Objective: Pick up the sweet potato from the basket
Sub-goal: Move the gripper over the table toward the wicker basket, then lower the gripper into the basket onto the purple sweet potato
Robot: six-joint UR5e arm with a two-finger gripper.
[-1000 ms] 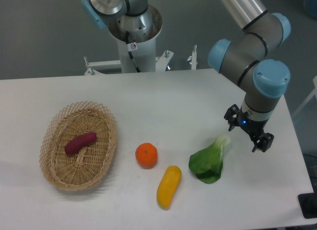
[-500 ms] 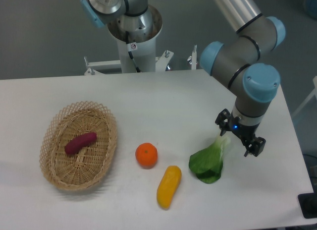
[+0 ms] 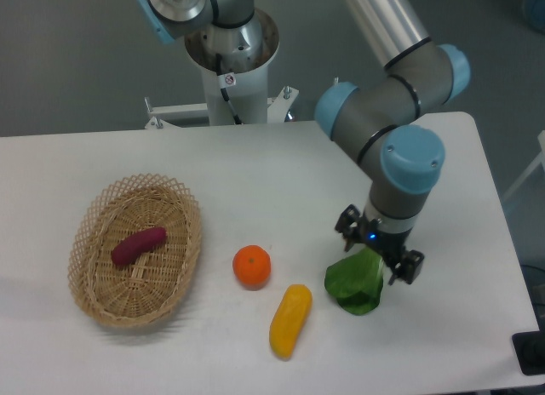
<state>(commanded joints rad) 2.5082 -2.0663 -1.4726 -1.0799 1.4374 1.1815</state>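
Lying alone inside the basket (image 3: 180, 242), the sweet potato (image 3: 138, 246).

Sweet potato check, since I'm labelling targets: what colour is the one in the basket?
Reddish-purple; the sweet potato shows plainly in the fixed camera view.

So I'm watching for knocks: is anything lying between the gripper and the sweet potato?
Yes. The round orange sits on the table between the gripper and the reddish-purple sweet potato in the woven wicker basket.
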